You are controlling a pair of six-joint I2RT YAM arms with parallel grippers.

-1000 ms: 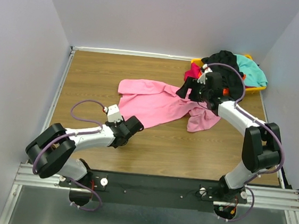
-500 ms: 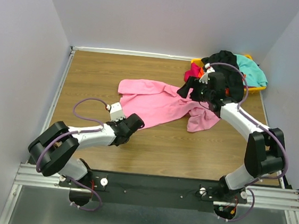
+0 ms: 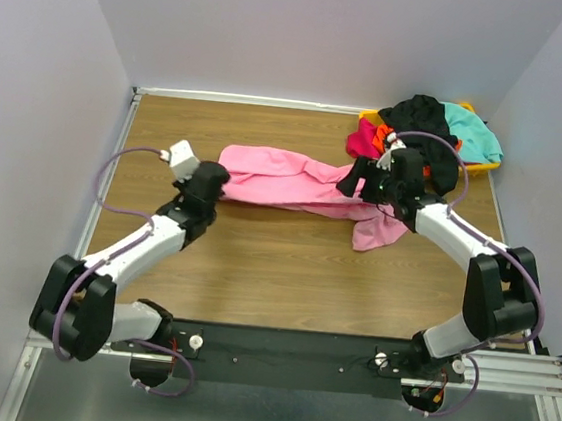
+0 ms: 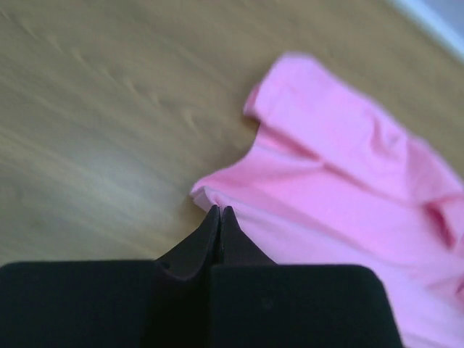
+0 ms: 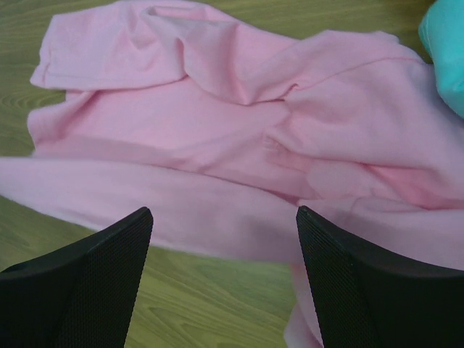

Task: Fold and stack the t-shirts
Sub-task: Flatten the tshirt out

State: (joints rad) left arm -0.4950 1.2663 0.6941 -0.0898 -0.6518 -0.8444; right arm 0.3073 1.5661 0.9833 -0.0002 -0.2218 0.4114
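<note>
A large bright pink t-shirt point(image 3: 294, 180) lies stretched in a long band across the middle of the table. My left gripper point(image 3: 212, 177) is shut on its left edge; in the left wrist view the tips point(image 4: 220, 210) pinch a corner of the pink t-shirt point(image 4: 341, 174). Over the shirt's right part hangs my right gripper point(image 3: 356, 181), open. The right wrist view shows its fingers point(image 5: 87, 261) wide apart above the pink cloth point(image 5: 239, 130) with nothing between them. Black point(image 3: 422, 113), teal point(image 3: 475, 132) and magenta point(image 3: 364, 137) t-shirts are heaped at the back right.
The heap of shirts sits in a yellow bin point(image 3: 481, 169) in the back right corner. A teal edge point(image 5: 446, 43) shows at the top right of the right wrist view. Bare wooden table point(image 3: 276, 260) lies in front of the pink shirt, with walls on three sides.
My left gripper shut on the pink shirt's near corner and swung left and away, pulling the shirt into a long band. The right gripper dipped slightly and stayed open.
</note>
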